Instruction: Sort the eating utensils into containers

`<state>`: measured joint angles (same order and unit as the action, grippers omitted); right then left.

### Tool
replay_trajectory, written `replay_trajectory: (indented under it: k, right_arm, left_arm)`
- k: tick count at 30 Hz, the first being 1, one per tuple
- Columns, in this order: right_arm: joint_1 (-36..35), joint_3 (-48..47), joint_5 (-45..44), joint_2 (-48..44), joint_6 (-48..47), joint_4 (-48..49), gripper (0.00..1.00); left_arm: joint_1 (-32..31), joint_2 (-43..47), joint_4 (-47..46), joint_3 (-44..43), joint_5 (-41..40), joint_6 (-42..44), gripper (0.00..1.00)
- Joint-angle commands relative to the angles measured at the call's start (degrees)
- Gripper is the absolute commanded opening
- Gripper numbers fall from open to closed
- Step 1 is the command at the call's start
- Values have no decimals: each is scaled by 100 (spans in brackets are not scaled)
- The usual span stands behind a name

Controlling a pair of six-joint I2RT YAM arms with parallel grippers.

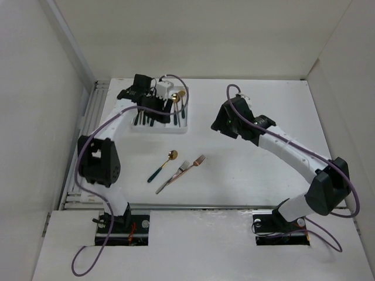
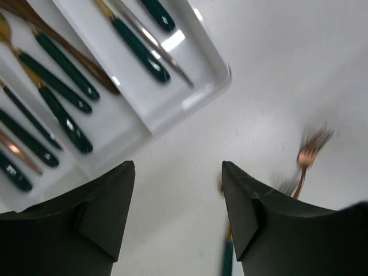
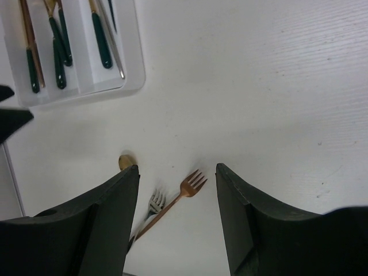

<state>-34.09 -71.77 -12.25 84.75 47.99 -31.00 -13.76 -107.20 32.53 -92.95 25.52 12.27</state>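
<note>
The white tray [image 1: 176, 130] with its three long containers lies at the back left, and several green-handled utensils lie in it [image 2: 63, 63]. My left gripper [image 1: 152, 114] hovers over the tray's near end, open [image 2: 178, 164] with only bare table between its fingers. Three eating utensils lie loose on the table: a gold spoon [image 1: 164, 165] with a green handle, a silver fork [image 1: 183, 166] and a copper fork [image 1: 196, 161]. My right gripper [image 1: 221, 126] hangs open [image 3: 178, 168] to the right of the tray, above the copper fork [image 3: 187, 188], holding nothing.
White walls close in the table on the left, back and right. The tray's rim [image 2: 201, 92] lies just ahead of my left fingers. The right arm's purple cable [image 1: 304, 153] loops above the right half of the table.
</note>
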Motion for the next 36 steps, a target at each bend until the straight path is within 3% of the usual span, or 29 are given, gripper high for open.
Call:
replay_trajectory:
  k: [1,2,5,11,16,24,28,29,32,36]
  right_arm:
    - [-300,145,-225,-266,96,-28,61]
    - [-300,145,-225,-266,97,-28,61]
    - [-432,356,-156,-319,237,-28,61]
    - [-546,488,-102,-424,413,42,61]
    - [-608,488,-49,-476,465,-19,61]
    - [-661,743,-287,-829,580,-72,61]
    - [-661,805,-348,-829,633,-72,61]
    - [-661,805,-348,-829,633,-72,61]
    - [-661,752,-348,-768,633,-72,61]
    - [-661,699,-348,-714,580,-72,61]
  left_arm:
    - [-232,1111,1244,1275,-379,2302,59]
    - [-302,1287,1299,1662,-581,2784,60]
    - [-504,1894,1361,2937,-1004,3105,63]
    - [-936,2335,931,4195,-1550,2834,63]
    - [-1067,2221,544,4390,-1374,2447,63]
    - [-1278,1720,-440,4645,-2050,1472,57]
    - [-1454,1615,-625,4750,-2104,1322,38]
    - [-1454,1614,-625,4751,-2017,1252,23]
    - [-1507,1614,-556,4751,-1753,1190,3]
    - [-1507,1666,-502,4698,-1663,1137,0]
